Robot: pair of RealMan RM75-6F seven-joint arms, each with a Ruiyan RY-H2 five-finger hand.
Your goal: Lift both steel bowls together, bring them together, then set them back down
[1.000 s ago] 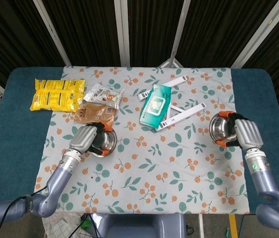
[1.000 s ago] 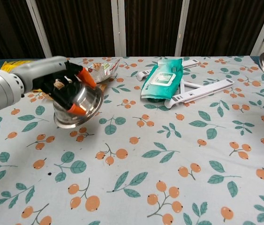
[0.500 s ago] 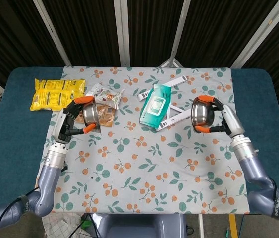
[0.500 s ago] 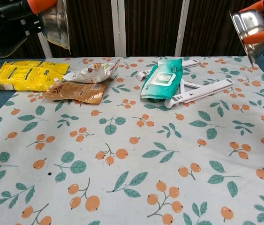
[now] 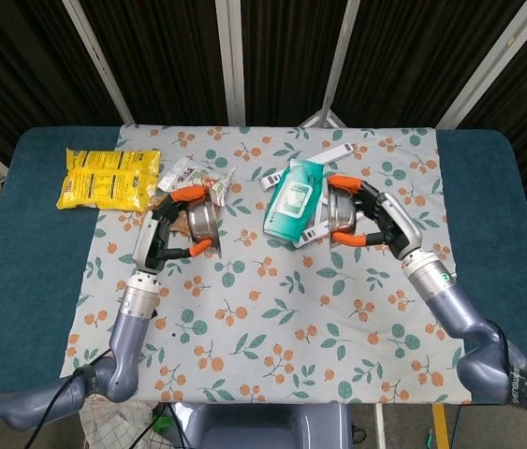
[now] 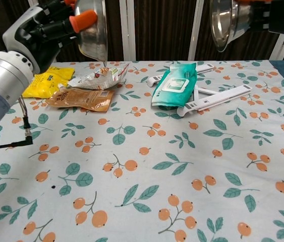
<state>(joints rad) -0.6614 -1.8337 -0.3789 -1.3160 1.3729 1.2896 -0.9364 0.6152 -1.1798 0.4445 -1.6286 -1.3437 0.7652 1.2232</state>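
Both steel bowls are in the air, tipped on their sides with their mouths facing each other. My left hand [image 5: 165, 234] grips the left bowl [image 5: 201, 222], which shows at the top left of the chest view as the left bowl [image 6: 92, 29] held by the left hand [image 6: 48, 22]. My right hand [image 5: 375, 223] grips the right bowl [image 5: 341, 210], seen at the top right of the chest view as the right bowl [image 6: 224, 21]. A wide gap over the table's middle separates the two bowls.
On the floral cloth [image 5: 272, 309] lie a yellow snack bag [image 5: 108, 178], a brown packet [image 6: 81, 97], a silver wrapper [image 6: 101, 78], a teal wipes pack [image 5: 293, 195] and a white folding stand [image 6: 217, 97]. Blue table edges [image 5: 20, 243] flank the cloth.
Both hands lifted their bowls from the table, tipped them sideways and moved them inward toward each other, so the gap between them narrowed.
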